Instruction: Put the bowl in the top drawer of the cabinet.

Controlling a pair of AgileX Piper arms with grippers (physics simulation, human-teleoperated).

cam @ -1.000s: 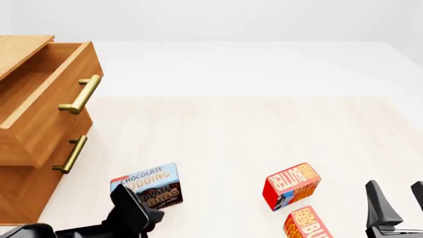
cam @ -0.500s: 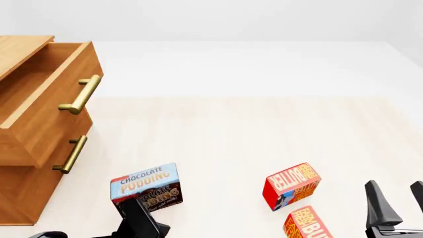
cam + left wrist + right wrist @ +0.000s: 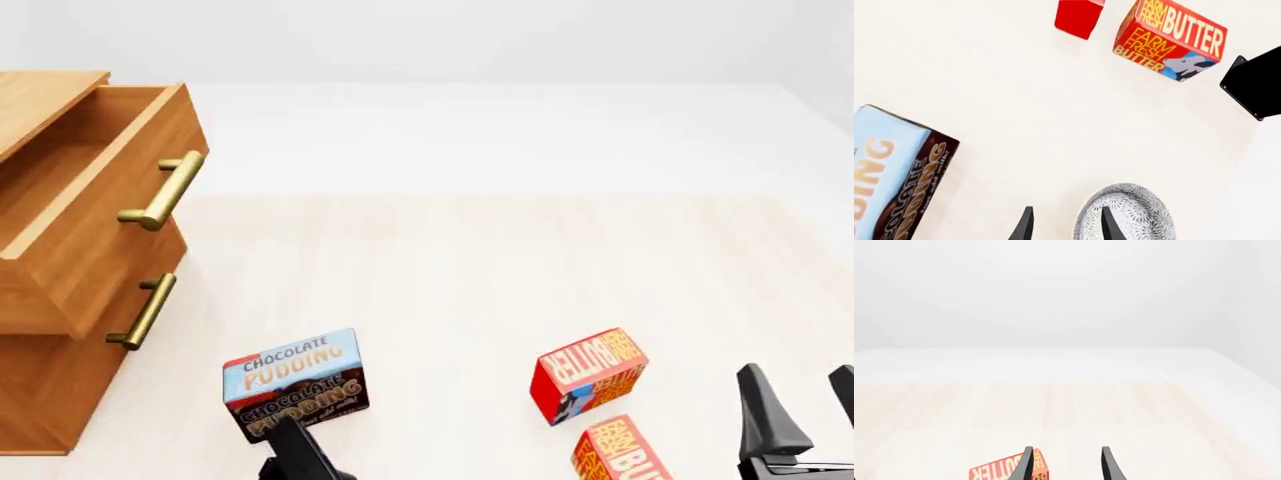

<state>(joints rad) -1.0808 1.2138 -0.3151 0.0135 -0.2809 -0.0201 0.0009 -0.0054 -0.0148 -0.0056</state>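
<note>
The bowl (image 3: 1127,212), white with a fine grey pattern, lies on the table in the left wrist view. It is out of frame in the front view. My left gripper (image 3: 1066,227) is open above it, and the bowl's rim falls between its two fingers. Only the tip of the left gripper (image 3: 300,455) shows at the bottom edge of the front view. The cabinet (image 3: 54,390) stands at the far left with its top drawer (image 3: 100,215) pulled out. My right gripper (image 3: 805,400) is open and empty at the near right.
A chocolate pudding box (image 3: 294,382) stands just beyond my left gripper. Two red butter boxes (image 3: 590,372) (image 3: 621,452) sit at the near right. The lower drawer handle (image 3: 143,311) is below the open drawer. The right gripper's black finger (image 3: 1254,82) crosses the left wrist view.
My left arm has drawn back toward the near edge, away from the pudding box, so less of it shows in the front view. The right arm, boxes and drawer have not moved.
</note>
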